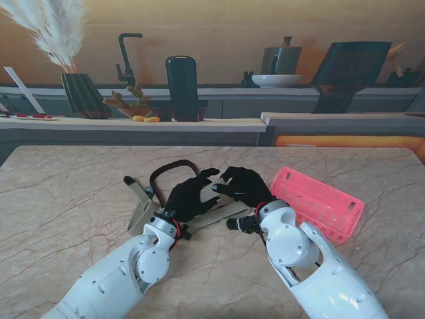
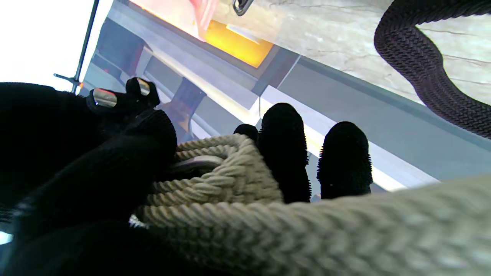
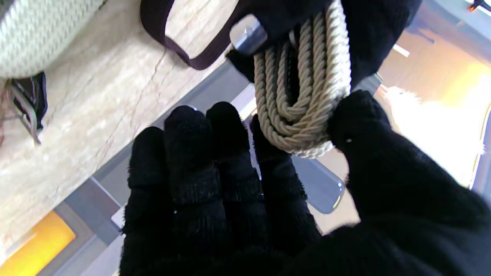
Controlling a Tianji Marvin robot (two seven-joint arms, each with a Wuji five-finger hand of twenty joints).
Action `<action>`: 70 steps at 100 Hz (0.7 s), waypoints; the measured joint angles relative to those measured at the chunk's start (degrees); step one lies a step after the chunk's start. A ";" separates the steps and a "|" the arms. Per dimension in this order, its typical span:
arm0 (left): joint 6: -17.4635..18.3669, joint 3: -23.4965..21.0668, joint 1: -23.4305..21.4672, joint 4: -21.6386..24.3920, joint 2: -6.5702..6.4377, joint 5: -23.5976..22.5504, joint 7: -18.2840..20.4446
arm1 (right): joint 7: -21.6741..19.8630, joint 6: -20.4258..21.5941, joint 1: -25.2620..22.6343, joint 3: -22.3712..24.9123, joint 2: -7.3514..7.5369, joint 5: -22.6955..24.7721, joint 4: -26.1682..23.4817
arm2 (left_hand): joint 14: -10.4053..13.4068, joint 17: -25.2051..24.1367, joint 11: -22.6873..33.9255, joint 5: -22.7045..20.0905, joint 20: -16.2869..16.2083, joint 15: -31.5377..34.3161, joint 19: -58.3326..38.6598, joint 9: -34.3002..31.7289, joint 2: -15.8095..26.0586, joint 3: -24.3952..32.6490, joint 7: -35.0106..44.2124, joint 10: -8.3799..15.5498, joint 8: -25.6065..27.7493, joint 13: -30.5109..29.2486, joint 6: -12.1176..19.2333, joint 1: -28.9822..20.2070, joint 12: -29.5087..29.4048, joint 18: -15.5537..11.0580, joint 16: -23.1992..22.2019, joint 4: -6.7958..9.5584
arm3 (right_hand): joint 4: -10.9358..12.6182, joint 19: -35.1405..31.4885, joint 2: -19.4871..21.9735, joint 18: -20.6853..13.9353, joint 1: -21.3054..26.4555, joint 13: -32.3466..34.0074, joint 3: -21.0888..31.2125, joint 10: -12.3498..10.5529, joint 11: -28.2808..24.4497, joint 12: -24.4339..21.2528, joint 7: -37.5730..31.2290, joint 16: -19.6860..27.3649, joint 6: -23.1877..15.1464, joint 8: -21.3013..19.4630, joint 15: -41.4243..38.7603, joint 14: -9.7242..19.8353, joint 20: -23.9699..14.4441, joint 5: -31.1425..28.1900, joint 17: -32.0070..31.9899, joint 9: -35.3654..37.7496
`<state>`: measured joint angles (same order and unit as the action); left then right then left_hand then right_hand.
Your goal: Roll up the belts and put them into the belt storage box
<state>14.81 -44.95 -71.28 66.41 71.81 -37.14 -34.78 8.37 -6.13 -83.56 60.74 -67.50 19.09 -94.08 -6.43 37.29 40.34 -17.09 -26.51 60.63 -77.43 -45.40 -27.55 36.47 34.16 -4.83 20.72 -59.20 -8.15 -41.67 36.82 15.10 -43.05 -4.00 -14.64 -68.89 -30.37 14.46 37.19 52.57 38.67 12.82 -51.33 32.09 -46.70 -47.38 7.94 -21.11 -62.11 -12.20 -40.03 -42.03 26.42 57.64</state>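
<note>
Wrist views only: beige belt [image 3: 303, 96] coiled, buckle inside.
Left robot hand [image 1: 188, 197]: closing on coil.
Right robot hand [image 1: 244, 185]: pinching coil.
Pink box [image 1: 317, 202]: right, apart.

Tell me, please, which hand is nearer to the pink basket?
The right hand: it sits just left of the pink basket, almost beside it. The left hand lies farther left, beyond the right one.

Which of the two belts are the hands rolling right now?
The beige braided belt, coiled between the left hand and right hand. The dark belt lies looped on the table, untouched.
</note>
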 measured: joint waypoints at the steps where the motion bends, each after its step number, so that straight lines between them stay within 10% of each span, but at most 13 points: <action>1: -0.09 0.03 0.04 -0.04 0.00 0.04 0.09 | 0.23 0.05 -0.07 0.07 -0.02 0.17 -0.01 | -0.07 0.01 0.00 -0.79 -0.10 0.00 0.00 -0.59 0.49 -0.81 0.22 -0.27 0.18 0.00 0.02 -0.71 0.26 0.05 0.00 0.01 | 0.00 0.00 0.00 -0.01 0.00 0.00 0.00 -0.01 -0.01 0.01 0.00 0.00 0.00 0.00 0.00 0.00 0.00 0.00 0.00 0.00; 17: -0.71 0.25 0.43 -0.30 0.09 2.16 2.62 | 0.99 0.57 -0.52 0.48 -0.26 0.45 -0.09 | -0.96 7.83 5.67 -13.03 0.14 4.38 -4.86 -10.15 4.10 -18.83 14.19 -2.60 1.63 -6.69 0.38 -11.57 0.01 1.19 1.88 0.06 | 0.00 -0.01 0.00 -0.04 0.61 0.00 -0.02 -0.23 -0.46 0.02 0.00 -0.23 0.00 -0.01 -0.51 0.10 0.00 0.23 0.00 0.00; 30: -0.80 0.17 0.39 -0.18 0.07 3.03 4.23 | 1.23 0.60 -0.12 -0.08 -0.31 0.24 0.71 | -1.08 11.11 10.05 -13.80 0.95 9.80 -9.01 -11.21 8.50 -36.62 18.70 -3.25 5.99 -8.58 0.30 -19.70 3.46 1.79 1.24 0.20 | 0.05 -0.01 0.00 -0.06 0.00 -0.58 0.27 -0.29 -0.42 0.00 0.00 -0.22 0.00 0.97 -0.49 0.22 0.02 0.76 -0.16 -1.51; 49: -1.27 -0.42 -0.18 0.55 -0.26 3.47 5.59 | -0.97 0.58 0.89 -0.55 0.04 3.36 1.83 | -1.13 11.94 12.80 -12.07 0.97 12.61 -10.40 -11.12 10.16 -39.51 19.95 -3.28 10.11 -8.73 0.23 -20.96 6.74 2.00 0.63 0.22 | 7.05 0.22 0.74 -0.07 -11.47 -3.29 10.74 0.36 1.02 -0.07 8.81 0.06 -1.32 -9.89 1.49 0.30 0.06 -0.63 -1.65 -4.95; 70: -1.36 -0.45 -0.40 0.58 -0.41 3.71 5.87 | -3.56 -0.16 2.03 -1.33 0.90 1.75 2.30 | -1.15 12.21 12.93 -11.39 0.97 13.16 -10.87 -11.11 10.81 -39.87 19.95 -3.29 10.93 -9.08 0.21 -21.01 7.67 2.38 0.63 0.22 | 7.09 0.37 0.77 -0.07 -13.66 -3.79 10.54 0.74 1.71 -0.10 10.86 0.52 -1.56 -12.09 2.39 0.21 0.06 -1.36 -2.09 -5.07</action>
<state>13.45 -45.40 -71.68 66.98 71.39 -33.43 -28.91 4.81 -6.29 -81.53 59.41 -66.61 20.84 -91.78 -7.59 49.50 53.26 -28.48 -25.54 73.79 -88.30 -56.51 -16.74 -3.40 54.11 -8.12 31.65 -68.28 -7.94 -62.68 44.49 17.48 -42.43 -3.78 -7.55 -68.52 -29.59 14.39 23.53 48.78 49.22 13.56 -49.62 31.99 -35.84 -46.86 6.37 -33.20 -59.72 -11.99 -39.97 -43.39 24.33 52.57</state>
